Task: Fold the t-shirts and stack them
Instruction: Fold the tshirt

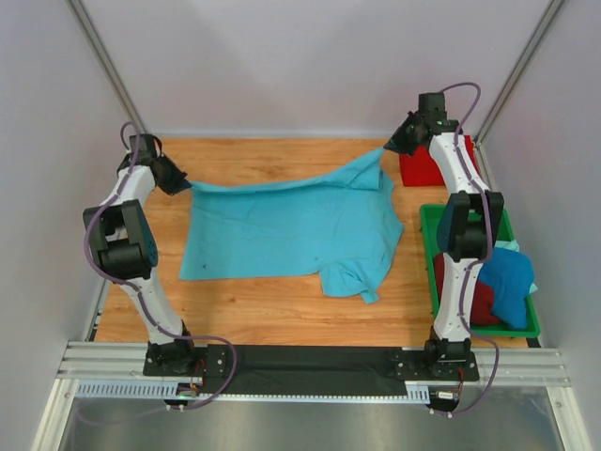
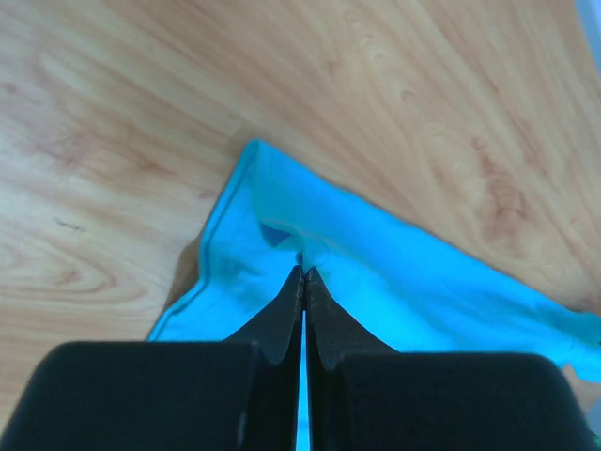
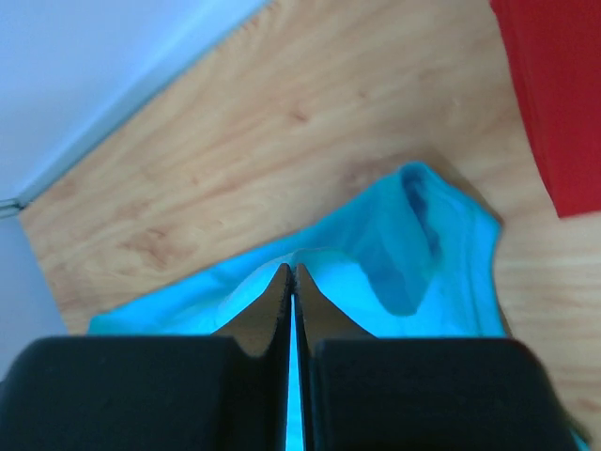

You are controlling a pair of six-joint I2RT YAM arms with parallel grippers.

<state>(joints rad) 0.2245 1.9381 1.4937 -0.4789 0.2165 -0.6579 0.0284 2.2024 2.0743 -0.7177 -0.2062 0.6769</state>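
- Top view: the light turquoise t-shirt [image 1: 291, 230] lies spread across the middle of the counter [image 1: 282, 305]. Its far hem is stretched between my two arms, and one sleeve is crumpled at its 5 o'clock corner.
- The left end effector [image 1: 186, 185] sits at the shirt's 10 o'clock corner, clenched on the cloth.
- The right end effector [image 1: 387, 148] is at the 1 o'clock corner, where the fabric peaks upward into its grip.
- A bright red t-shirt [image 1: 423, 169] lies folded just beside that corner, toward 3 o'clock from it.
- The green tray [image 1: 425, 246] sits at the counter's 4 o'clock edge, holding a dark red t-shirt [image 1: 484, 303] and a deeper blue t-shirt [image 1: 509, 277]. The right arm hides part of it.
- Left wrist view: the left end effector [image 2: 302, 272] has its jaws pressed together on a pinch of the light turquoise t-shirt [image 2: 394, 287]. The hemmed corner points to 11 o'clock over the bare counter [image 2: 376, 103].
- Right wrist view: the right end effector [image 3: 289, 271] is clamped on a fold of the light turquoise t-shirt [image 3: 413, 254], which bunches toward 1 o'clock.
- The bright red t-shirt [image 3: 554, 94] fills the 2 o'clock corner, apart from the turquoise cloth, with the counter [image 3: 282, 122] showing between them.
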